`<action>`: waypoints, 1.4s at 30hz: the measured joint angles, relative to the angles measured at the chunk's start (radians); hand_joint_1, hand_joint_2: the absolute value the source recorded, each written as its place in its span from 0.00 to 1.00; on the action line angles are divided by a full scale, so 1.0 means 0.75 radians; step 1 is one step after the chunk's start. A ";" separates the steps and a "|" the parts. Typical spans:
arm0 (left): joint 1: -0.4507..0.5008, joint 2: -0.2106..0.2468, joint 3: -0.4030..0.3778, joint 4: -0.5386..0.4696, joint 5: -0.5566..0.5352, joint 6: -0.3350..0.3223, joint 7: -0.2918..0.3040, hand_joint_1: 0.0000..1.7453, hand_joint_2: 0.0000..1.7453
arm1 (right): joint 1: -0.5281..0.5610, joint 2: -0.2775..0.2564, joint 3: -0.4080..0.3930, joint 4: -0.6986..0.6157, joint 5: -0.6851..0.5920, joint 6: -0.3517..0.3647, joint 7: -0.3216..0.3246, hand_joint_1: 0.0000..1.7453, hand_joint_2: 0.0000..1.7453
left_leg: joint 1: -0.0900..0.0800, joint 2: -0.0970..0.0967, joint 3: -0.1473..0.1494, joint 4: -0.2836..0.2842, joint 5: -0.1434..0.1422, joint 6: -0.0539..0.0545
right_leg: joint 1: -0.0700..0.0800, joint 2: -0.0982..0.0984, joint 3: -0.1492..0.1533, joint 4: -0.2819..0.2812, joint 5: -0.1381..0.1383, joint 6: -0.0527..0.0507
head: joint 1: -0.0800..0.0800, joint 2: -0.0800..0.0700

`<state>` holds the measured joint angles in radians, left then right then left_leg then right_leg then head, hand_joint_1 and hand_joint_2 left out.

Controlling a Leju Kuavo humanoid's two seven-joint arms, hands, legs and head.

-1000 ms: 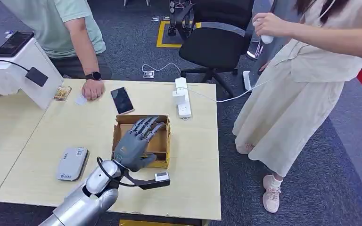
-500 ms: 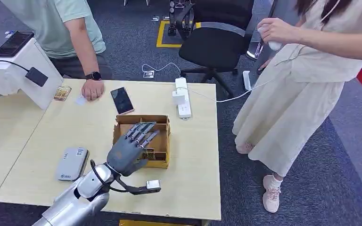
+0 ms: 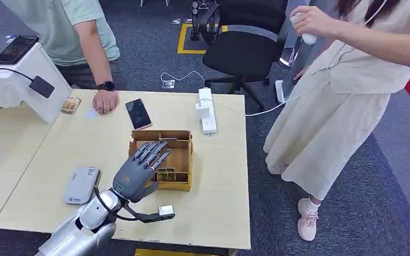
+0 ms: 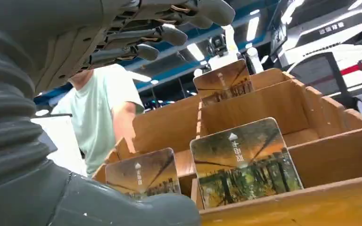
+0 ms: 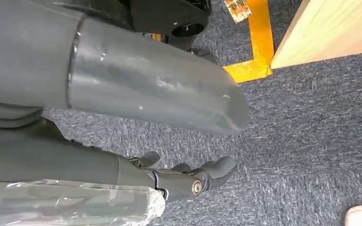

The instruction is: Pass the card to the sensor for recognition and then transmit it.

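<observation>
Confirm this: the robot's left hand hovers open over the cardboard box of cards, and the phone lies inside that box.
Not quite. The left hand does hover open over the cardboard box, but the phone lies on the table beyond the box, as the head view shows.

grey carpet (image 3: 384,202), black office chair (image 3: 245,48)

Table (image 3: 42,154) with box (image 3: 184,160), phone (image 3: 138,113)
</observation>
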<state>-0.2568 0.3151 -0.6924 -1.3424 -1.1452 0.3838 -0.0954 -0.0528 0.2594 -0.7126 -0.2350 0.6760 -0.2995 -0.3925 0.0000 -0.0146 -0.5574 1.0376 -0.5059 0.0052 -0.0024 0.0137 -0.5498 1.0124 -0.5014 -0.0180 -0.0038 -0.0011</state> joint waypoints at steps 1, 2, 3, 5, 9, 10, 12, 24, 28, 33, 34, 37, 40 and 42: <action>-0.002 -0.001 0.003 -0.003 -0.016 0.008 0.002 0.00 1.00 | 0.000 -0.001 0.000 0.000 0.002 0.000 0.000 0.00 0.00 | 0.000 0.000 0.000 0.000 0.000 0.000 | 0.000 0.000 0.000 0.000 0.000 0.000 | 0.001 0.000; -0.006 -0.003 0.004 -0.006 -0.025 0.016 0.007 0.00 1.00 | 0.000 -0.001 0.000 0.000 0.003 -0.001 0.000 0.00 0.00 | 0.000 0.000 0.000 0.000 0.000 0.000 | 0.000 0.000 0.000 0.000 0.000 0.000 | 0.000 0.001; -0.013 -0.006 0.005 -0.009 -0.033 0.024 0.016 0.00 1.00 | 0.000 -0.001 0.000 0.001 0.005 -0.001 0.001 0.00 0.00 | 0.000 0.000 0.000 0.000 0.000 0.000 | 0.000 0.000 0.000 0.000 0.000 0.000 | 0.000 0.000; -0.025 -0.015 0.009 -0.009 -0.039 0.038 0.025 0.00 1.00 | 0.000 -0.001 0.001 0.000 0.006 -0.003 0.001 0.00 0.00 | 0.000 0.000 0.000 0.000 0.000 0.000 | 0.000 0.000 0.000 0.000 0.000 0.000 | 0.000 0.000; -0.036 -0.028 0.018 -0.010 -0.040 0.042 0.023 0.00 1.00 | 0.000 -0.002 0.001 0.001 0.007 -0.004 0.001 0.00 0.00 | 0.000 0.000 0.000 0.000 0.000 0.000 | 0.000 0.000 0.000 0.000 0.000 0.000 | 0.001 0.000; -0.036 -0.031 0.019 -0.010 -0.042 0.042 0.023 0.00 1.00 | 0.000 -0.002 0.001 0.001 0.007 -0.004 0.001 0.00 0.00 | 0.000 0.000 0.000 0.000 0.000 0.000 | 0.000 0.000 0.000 0.000 0.000 0.000 | 0.000 0.000; -0.036 -0.034 0.021 -0.010 -0.043 0.043 0.023 0.00 1.00 | 0.000 -0.002 0.001 0.001 0.007 -0.004 0.001 0.00 0.00 | 0.000 0.000 0.000 0.000 0.000 0.000 | 0.000 0.000 0.000 0.000 0.000 0.000 | 0.001 0.001; -0.099 -0.043 0.037 -0.032 -0.017 0.034 0.024 0.00 1.00 | 0.000 -0.002 0.001 0.000 0.002 -0.006 -0.007 0.00 0.00 | 0.000 0.000 0.000 0.000 0.000 0.000 | 0.000 0.000 0.000 0.000 0.000 0.000 | 0.001 0.000; -0.122 -0.045 0.037 -0.032 -0.048 0.037 0.024 0.00 1.00 | -0.001 -0.003 0.001 0.000 0.003 -0.006 -0.008 0.00 0.00 | 0.000 0.000 0.000 0.000 0.000 0.000 | 0.000 0.000 0.000 0.000 0.000 0.000 | 0.001 0.000; -0.154 -0.056 0.037 -0.032 -0.058 0.039 0.043 0.00 1.00 | -0.005 -0.003 0.005 0.000 0.007 -0.005 -0.008 0.00 0.00 | 0.000 0.000 0.000 0.000 0.000 0.000 | 0.000 0.000 0.000 0.000 0.000 0.000 | 0.000 0.000; -0.160 -0.058 0.037 -0.032 -0.058 0.040 0.045 0.00 1.00 | -0.005 -0.003 0.007 0.000 0.008 -0.005 -0.008 0.00 0.00 | 0.000 0.000 0.000 0.000 0.000 0.000 | 0.000 0.000 0.000 0.000 0.000 0.000 | 0.001 0.001; -0.184 -0.065 0.037 -0.032 -0.063 0.038 0.045 0.00 1.00 | -0.006 -0.004 0.013 0.000 0.015 -0.006 -0.007 0.00 0.00 | 0.000 0.000 0.000 0.000 0.000 0.000 | 0.000 0.000 0.000 0.000 0.000 0.000 | 0.001 0.000; -0.208 -0.081 0.037 -0.027 -0.066 0.030 0.045 0.00 1.00 | -0.006 -0.004 0.015 0.000 0.016 -0.006 -0.007 0.00 0.00 | 0.000 0.000 0.000 0.000 0.000 0.000 | 0.000 0.000 0.000 0.000 0.000 0.000 | 0.000 0.000; -0.222 -0.094 0.036 -0.017 -0.068 0.019 0.045 0.00 1.00 | -0.006 -0.004 0.017 0.000 0.016 -0.006 -0.007 0.00 0.00 | 0.000 0.000 0.000 0.000 0.000 0.000 | 0.000 0.000 0.000 0.000 0.000 0.000 | 0.001 0.000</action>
<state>-0.4232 0.2449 -0.6653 -1.3554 -1.1959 0.3979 -0.0618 -0.0574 0.2567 -0.6996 -0.2350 0.6882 -0.3040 -0.3975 -0.0001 -0.0147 -0.5573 1.0379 -0.5058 0.0052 -0.0024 0.0137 -0.5498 1.0124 -0.5013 -0.0180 -0.0034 -0.0008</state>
